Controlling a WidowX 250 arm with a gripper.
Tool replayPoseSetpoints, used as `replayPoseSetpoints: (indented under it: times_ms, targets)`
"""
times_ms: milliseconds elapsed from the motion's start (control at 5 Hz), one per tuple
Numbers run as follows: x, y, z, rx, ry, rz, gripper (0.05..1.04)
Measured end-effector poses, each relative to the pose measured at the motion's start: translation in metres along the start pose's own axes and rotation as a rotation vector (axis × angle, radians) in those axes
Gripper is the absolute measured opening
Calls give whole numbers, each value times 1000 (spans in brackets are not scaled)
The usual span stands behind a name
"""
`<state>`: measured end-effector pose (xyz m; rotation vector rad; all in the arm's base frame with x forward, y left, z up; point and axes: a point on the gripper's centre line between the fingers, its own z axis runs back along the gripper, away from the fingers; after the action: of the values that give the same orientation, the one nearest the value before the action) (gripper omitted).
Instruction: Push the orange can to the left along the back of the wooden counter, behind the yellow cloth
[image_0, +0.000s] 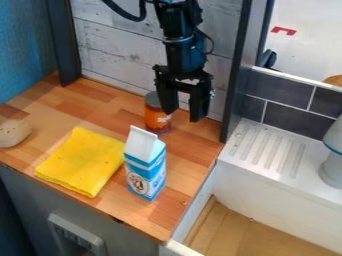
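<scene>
The black gripper (183, 114) hangs over the back right of the wooden counter, its two fingers apart with nothing between them. Just left of it and partly behind its left finger stands an orange can with a dark top (157, 119). In front of the can, a blue and white milk carton (145, 167) stands upright, below the gripper in the view. A folded yellow cloth (83, 161) lies flat to the left of the carton. At the counter's left edge sits a pale, rounded object (13, 133).
A white sink with a ridged drainboard (270, 152) adjoins the counter (110, 102) on the right. A grey-white object (332, 167) stands at the right edge. Dark posts rise at the counter's back left and back right, with a plank wall (117, 47) between them.
</scene>
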<state>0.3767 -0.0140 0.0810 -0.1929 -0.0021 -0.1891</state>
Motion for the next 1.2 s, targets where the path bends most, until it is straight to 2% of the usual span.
replayPoseSetpoints:
  times_ms: [200,400,600,800,1000,1200]
  targets:
    - [6,10,-10,54,-31,21,998]
    - [15,16,-19,124,-104,73,998]
    - [22,20,-20,154,-157,132,998]
    - [27,21,-22,146,-191,179,998]
    - [26,29,-31,138,-167,223,998]
    - [16,54,-25,175,-138,266,998]
